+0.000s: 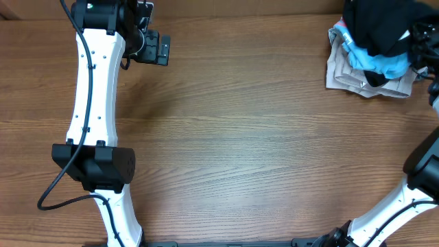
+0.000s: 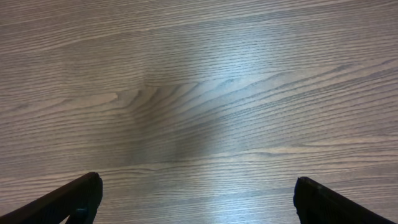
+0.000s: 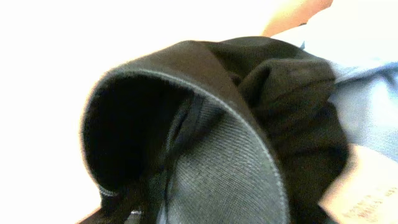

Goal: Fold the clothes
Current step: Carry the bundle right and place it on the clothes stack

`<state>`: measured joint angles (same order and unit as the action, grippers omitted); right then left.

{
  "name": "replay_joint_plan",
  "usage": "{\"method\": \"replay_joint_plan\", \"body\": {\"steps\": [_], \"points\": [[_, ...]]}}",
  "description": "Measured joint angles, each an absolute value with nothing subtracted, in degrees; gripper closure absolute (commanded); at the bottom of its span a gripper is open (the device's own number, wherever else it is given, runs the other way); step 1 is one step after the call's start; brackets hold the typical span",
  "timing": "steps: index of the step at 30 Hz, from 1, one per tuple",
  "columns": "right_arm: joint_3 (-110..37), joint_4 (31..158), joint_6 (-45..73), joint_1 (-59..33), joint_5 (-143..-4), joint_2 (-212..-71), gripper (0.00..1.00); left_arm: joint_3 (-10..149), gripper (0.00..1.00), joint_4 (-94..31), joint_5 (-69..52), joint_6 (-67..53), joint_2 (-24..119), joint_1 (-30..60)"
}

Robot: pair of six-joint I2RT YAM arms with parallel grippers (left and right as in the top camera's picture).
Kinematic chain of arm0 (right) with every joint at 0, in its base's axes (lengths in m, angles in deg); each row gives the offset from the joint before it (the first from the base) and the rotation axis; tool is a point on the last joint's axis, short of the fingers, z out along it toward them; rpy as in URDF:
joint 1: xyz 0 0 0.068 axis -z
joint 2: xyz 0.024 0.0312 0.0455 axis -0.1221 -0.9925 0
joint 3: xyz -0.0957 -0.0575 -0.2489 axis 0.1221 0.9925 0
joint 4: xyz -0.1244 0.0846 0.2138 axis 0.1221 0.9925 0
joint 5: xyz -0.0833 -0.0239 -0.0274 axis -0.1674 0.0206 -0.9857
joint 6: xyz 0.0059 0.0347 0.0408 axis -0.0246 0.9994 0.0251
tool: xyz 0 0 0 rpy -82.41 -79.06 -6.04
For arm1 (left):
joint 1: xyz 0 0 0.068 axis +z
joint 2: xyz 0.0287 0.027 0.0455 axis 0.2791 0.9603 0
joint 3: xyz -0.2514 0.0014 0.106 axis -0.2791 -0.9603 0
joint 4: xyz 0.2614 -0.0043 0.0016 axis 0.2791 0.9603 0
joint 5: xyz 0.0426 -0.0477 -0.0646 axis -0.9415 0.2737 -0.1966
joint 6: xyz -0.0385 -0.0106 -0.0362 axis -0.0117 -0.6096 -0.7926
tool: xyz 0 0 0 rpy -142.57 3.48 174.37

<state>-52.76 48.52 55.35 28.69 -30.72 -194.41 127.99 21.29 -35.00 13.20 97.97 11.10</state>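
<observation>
The black garment lies bunched on top of a pile at the table's far right corner. My right gripper is at the pile's right side. In the right wrist view the black garment fills the frame right up against the camera, with a stitched hem curling over. It hides the fingers, which are half open and opening. My left gripper is at the far left of the table, far from the pile. It is open and empty over bare wood.
Under the black garment lie a light blue T-shirt and a beige garment. The blue shirt also shows in the right wrist view. The wooden table spreads between the arms. The left arm's base stands at front left.
</observation>
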Motion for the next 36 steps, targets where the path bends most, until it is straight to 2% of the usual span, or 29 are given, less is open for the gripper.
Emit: {"method": "replay_joint_plan", "body": {"steps": [3, 14, 18, 28, 36], "points": [[-52.8, 49.2, 52.7, 29.0, -27.9, -194.3, 0.27, 128.0, 0.0, 21.2, -35.0, 13.2, 98.0, 11.1], [-52.8, 54.5, 48.2, 29.1, -24.9, -188.6, 0.14, 128.0, 0.0, 21.0, -35.0, 13.2, 98.0, 11.1], [-52.8, 59.3, 44.7, 29.5, -24.9, -182.2, 0.01, 128.0, 0.0, 21.0, -35.0, 13.2, 98.0, 11.1], [-52.9, 75.4, 34.2, 30.3, -27.2, -164.6, 0.0, 128.0, 0.0, 21.0, -35.0, 13.2, 98.0, 11.1], [-52.9, 90.6, 19.9, 27.8, -32.6, -154.2, 0.0, 128.0, 0.0, 20.9, -35.0, 13.2, 98.0, 11.1]]}}
